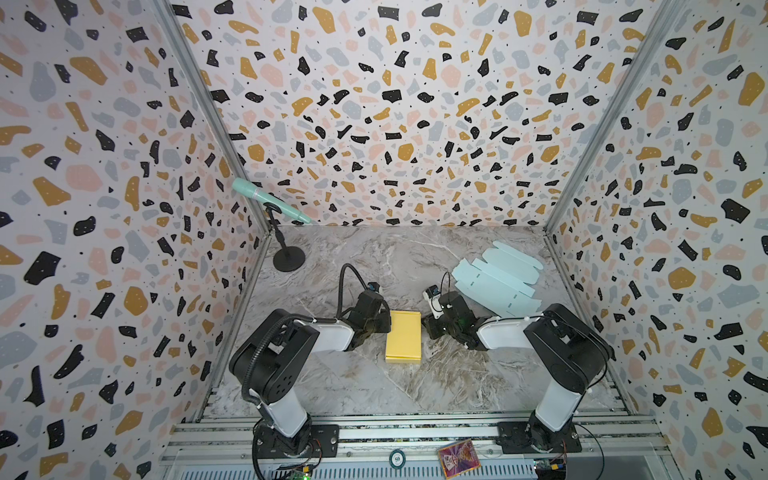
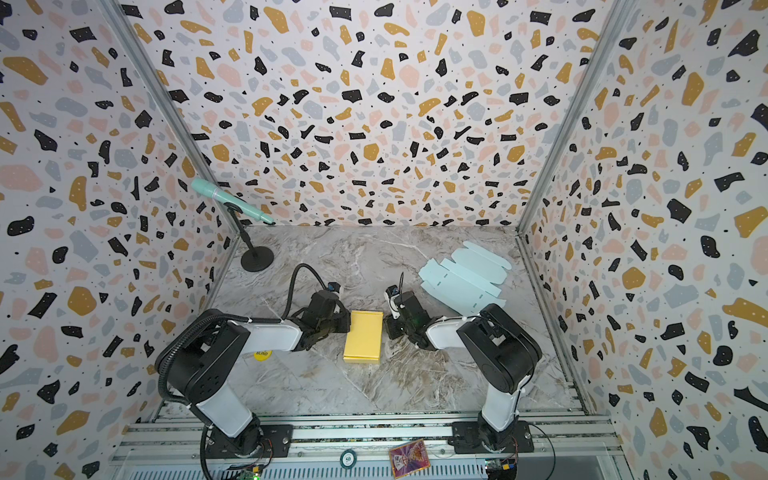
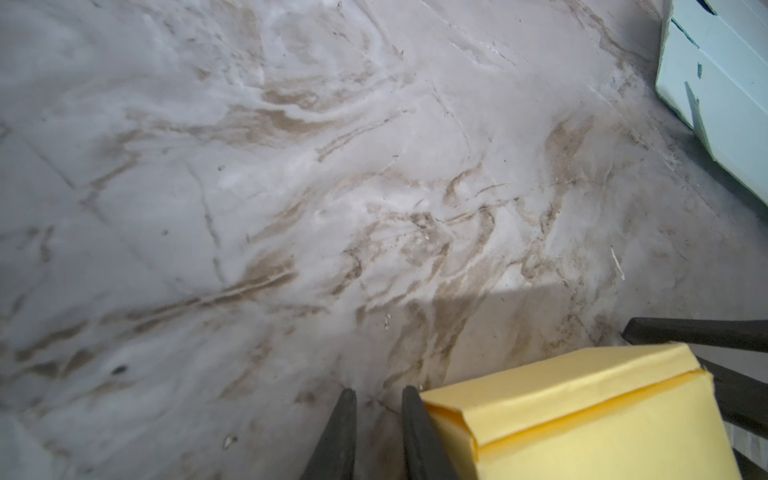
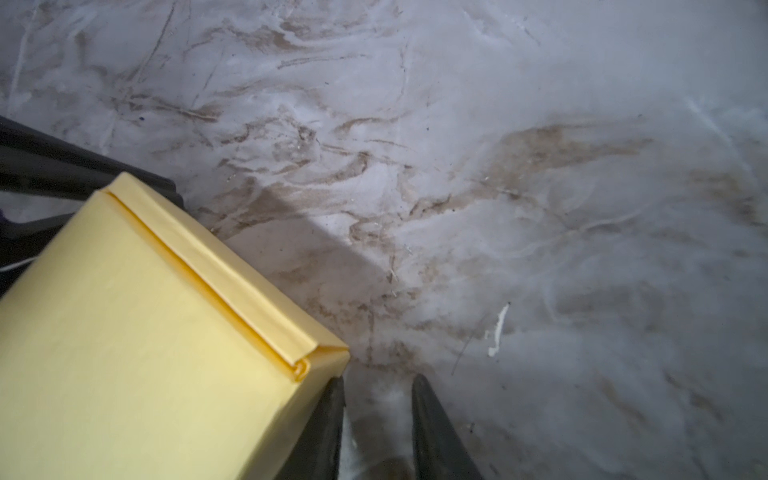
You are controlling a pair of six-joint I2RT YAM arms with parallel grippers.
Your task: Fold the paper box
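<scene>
A microphone [image 1: 266, 200] is seen well outside the left gripper [image 3: 379, 428]. That gripper's fingers are parted a little, with nothing gripped between them. The yellow paper box [image 1: 403, 338] is met just outside one finger, at a far corner. The box (closed, lying flat on the table [image 1: 374, 257]) is flanked likewise by the right gripper [image 4: 378, 415], its fingers also slightly spread and empty. Pale blue flat blanks [image 1: 498, 282] are seen beyond it. The fold is judged nearly finished, the sides being squared; next, an even inward nudge or a clean withdrawal is called for.
</scene>
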